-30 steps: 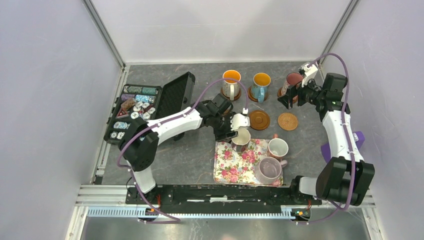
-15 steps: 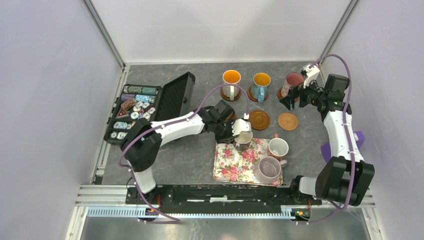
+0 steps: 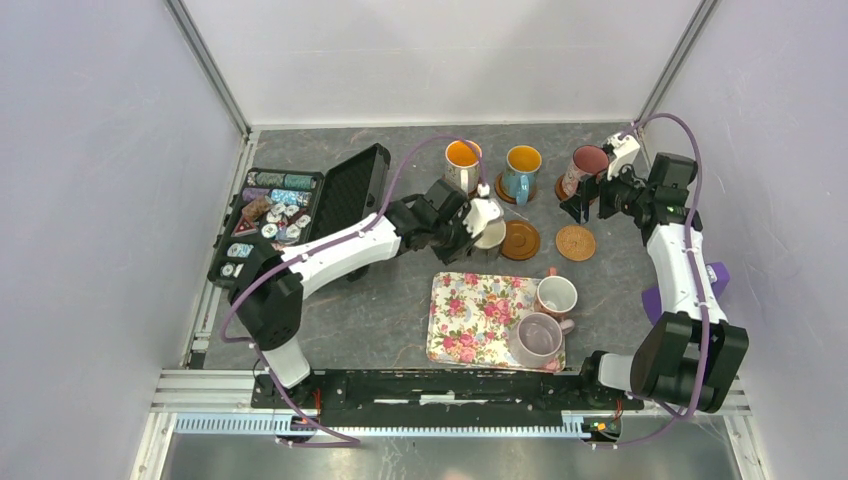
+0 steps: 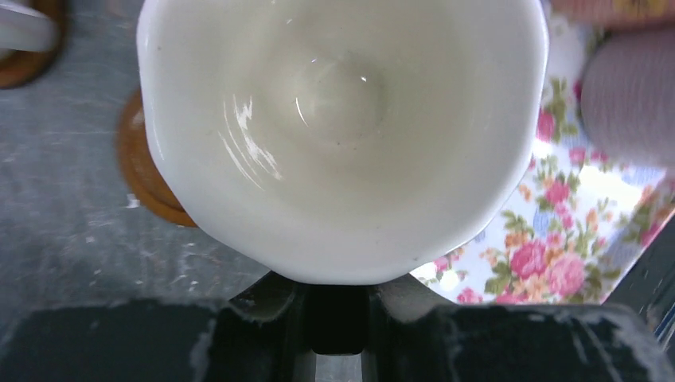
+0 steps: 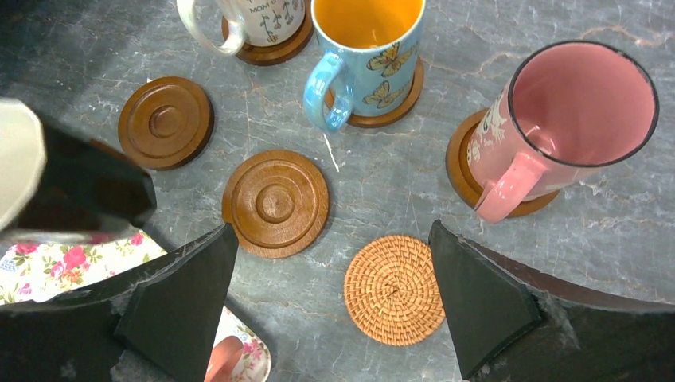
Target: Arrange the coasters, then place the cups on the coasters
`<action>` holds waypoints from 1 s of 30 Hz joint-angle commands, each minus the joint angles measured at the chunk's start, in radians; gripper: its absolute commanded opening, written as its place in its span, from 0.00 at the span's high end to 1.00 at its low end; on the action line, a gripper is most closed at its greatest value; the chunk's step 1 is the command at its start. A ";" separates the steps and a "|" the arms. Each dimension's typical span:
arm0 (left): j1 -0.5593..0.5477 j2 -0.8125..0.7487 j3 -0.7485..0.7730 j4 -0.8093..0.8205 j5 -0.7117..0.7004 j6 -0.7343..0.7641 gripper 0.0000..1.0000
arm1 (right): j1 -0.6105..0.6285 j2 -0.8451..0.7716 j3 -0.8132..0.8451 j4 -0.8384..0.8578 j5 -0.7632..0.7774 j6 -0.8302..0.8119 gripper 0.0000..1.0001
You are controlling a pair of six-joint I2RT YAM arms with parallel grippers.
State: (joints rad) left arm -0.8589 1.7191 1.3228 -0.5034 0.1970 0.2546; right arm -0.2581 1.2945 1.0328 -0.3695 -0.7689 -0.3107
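Left gripper (image 3: 478, 214) has carried the cup (image 3: 490, 234) off the tray (image 3: 470, 320).

Back row, left to right: left mug (image 3: 462, 166), middle mug (image 3: 522, 172), right mug (image 3: 586, 166), each on a coaster (image 5: 460, 171). Before them three more coasters in a row: left coaster (image 5: 165, 122), centre coaster (image 3: 520, 240), right coaster (image 3: 575, 242). Fourth mug (image 3: 489, 233) held between left and centre coasters. Tray (image 3: 470, 320) nearer front, two mugs (image 3: 556, 297) at its right end. Chip case (image 3: 290, 205) far left.

Overhead looking down, wrist views close, sharing floral tray (image 3: 470, 325)
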 commanded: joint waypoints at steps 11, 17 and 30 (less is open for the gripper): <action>-0.054 0.221 0.502 -0.014 -0.275 -0.379 0.98 | -0.053 -0.081 -0.073 0.025 0.170 0.073 0.02; -0.080 0.330 0.642 -0.086 -0.344 -0.458 0.98 | -0.083 -0.080 -0.059 -0.051 0.182 -0.010 0.02; -0.133 0.433 0.704 -0.118 -0.406 -0.575 0.97 | -0.127 -0.068 -0.043 -0.168 0.125 -0.153 0.02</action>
State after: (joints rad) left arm -0.9787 2.1559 1.9358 -0.6914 -0.1795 -0.2283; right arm -0.3801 1.2377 0.9672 -0.5213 -0.6193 -0.4316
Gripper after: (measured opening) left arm 0.266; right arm 0.979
